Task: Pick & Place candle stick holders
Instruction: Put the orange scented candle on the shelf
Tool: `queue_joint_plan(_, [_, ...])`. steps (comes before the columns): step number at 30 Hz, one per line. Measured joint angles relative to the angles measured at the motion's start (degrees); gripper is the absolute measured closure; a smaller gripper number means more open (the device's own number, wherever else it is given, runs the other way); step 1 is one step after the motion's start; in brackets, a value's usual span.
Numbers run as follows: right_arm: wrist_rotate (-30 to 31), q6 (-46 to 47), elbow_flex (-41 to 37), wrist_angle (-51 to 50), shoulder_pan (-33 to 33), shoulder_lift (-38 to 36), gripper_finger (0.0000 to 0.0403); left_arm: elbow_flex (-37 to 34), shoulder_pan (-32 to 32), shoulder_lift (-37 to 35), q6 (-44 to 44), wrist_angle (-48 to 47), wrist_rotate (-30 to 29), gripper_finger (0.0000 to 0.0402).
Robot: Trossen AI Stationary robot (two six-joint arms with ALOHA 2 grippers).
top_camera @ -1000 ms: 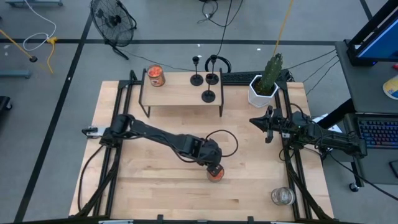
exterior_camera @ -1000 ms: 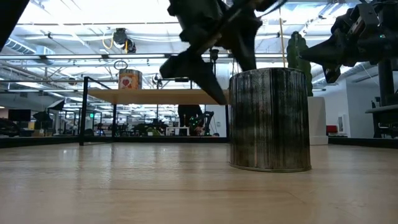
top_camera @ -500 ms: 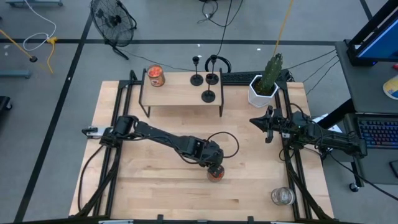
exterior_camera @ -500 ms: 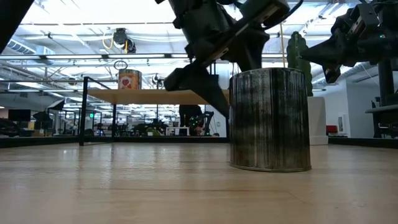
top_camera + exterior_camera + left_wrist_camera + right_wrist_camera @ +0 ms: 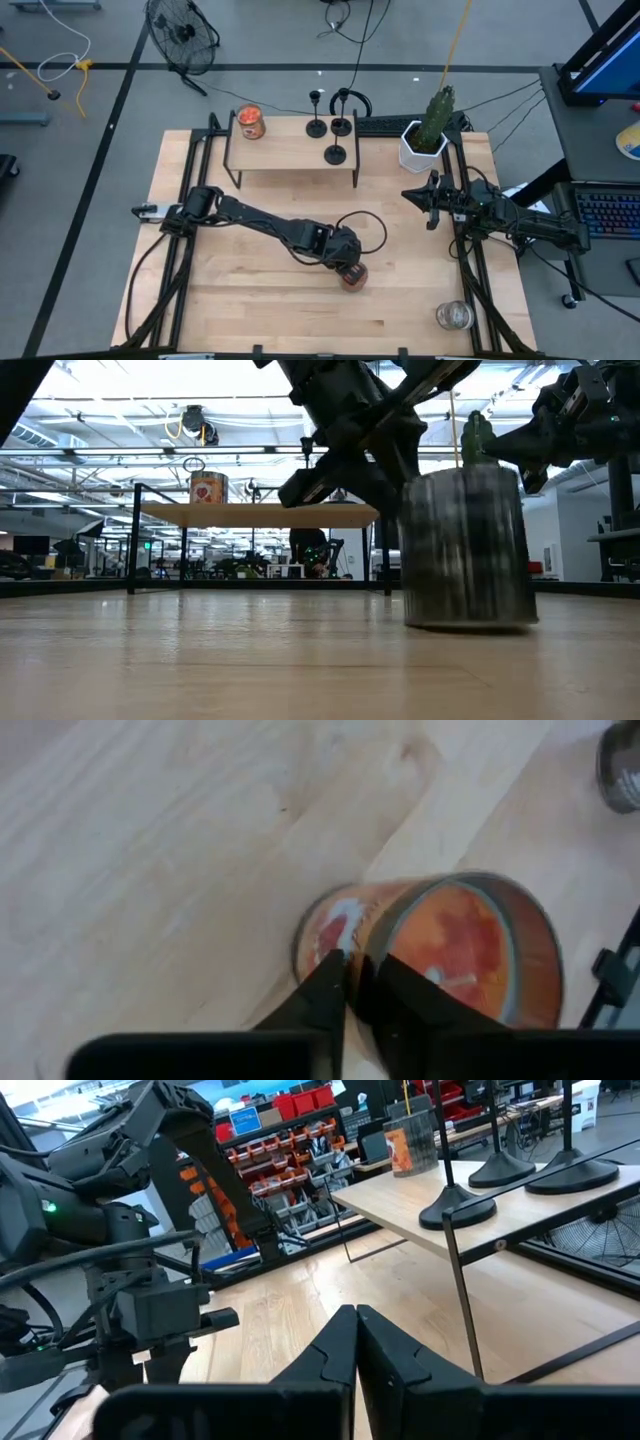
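Note:
Three black candle stick holders stand on their round bases on the wooden shelf at the far side; the right wrist view shows their bases. My left gripper is at the table's middle, shut on a glass jar with orange contents, which looks dark and ribbed in the low view. At the right, my right gripper hangs shut and holds nothing. My left gripper has the jar's wall at the rim between its fingers, one finger inside the mouth and one outside. It comes slanting down from the table's left. The jar stands nearly upright, its base at the table top.
A second orange-filled jar stands on the shelf's left end. A cactus in a white pot is at the far right, a clear glass jar at the near right. Bare wood lies left of and before the held jar.
My left gripper has shut on the jar's rim wall. The jar has shifted a little toward the table's right with the gripper, staying nearly upright.

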Motion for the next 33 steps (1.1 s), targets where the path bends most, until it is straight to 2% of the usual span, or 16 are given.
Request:
queue_joint_plan(4, [0.00,0.00,0.00,-0.01,0.00,0.01,0.0403,-0.13,0.11,0.21,1.26,1.16,0.57,0.0394])
queue_joint_plan(13, [0.00,0.02,0.00,-0.01,0.00,0.01,0.0403,-0.20,0.51,-0.29,2.31,0.92,3.19,0.0396])
queue_joint_plan(20, [0.05,0.19,0.00,-0.01,0.00,-0.02,0.0403,-0.43,1.00,-5.61,3.96,-2.82,3.09,0.0398])
queue_joint_plan(25, [0.12,0.10,0.00,0.00,-0.02,0.01,0.0403,-0.35,1.65,-12.97,5.40,-8.24,-1.27,0.0399])
queue_joint_plan(33, [0.26,0.14,0.00,0.03,-0.02,0.01,0.0403,-0.17,4.80,-26.15,5.75,-17.44,-13.20,0.0400])
